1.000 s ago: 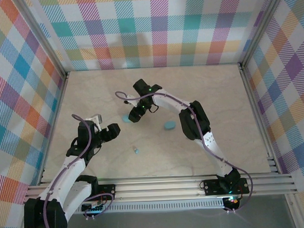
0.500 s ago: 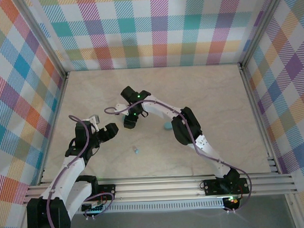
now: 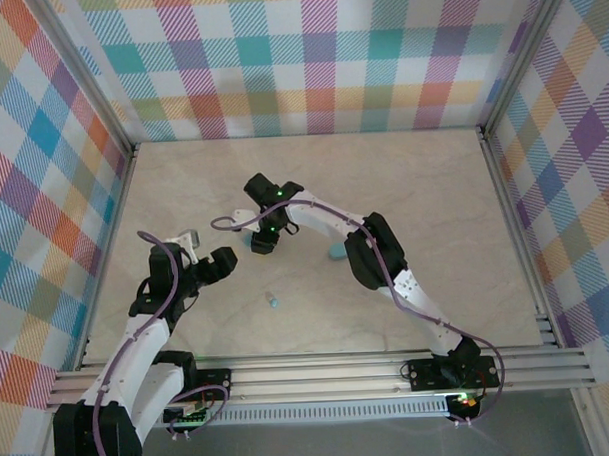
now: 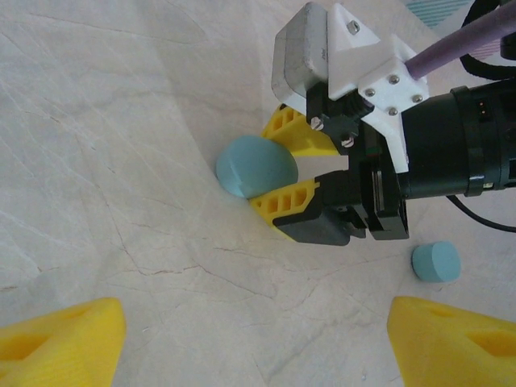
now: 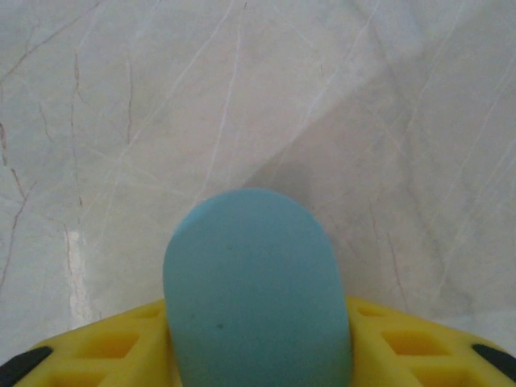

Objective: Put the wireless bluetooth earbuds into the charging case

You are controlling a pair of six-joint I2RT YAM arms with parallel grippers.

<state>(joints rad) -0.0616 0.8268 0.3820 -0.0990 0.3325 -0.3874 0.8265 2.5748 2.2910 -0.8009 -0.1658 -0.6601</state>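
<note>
Swinging left since a second ago, the right gripper has clamped a round light blue disc down at the pale marbled tabletop. The left gripper hangs wide open nearby. One tiny pale blue-grey earbud lies apart, nearer the arm bases.

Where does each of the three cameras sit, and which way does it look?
Top external: above and behind the robot, looking down at the table; left arm and right arm show.
Left wrist: on the left arm, facing the right gripper closed on a blue disc; its fingers at bottom corners.
Right wrist: near the table, facing that disc between its fingers.
Shared: both wrist views show that disc.
</note>
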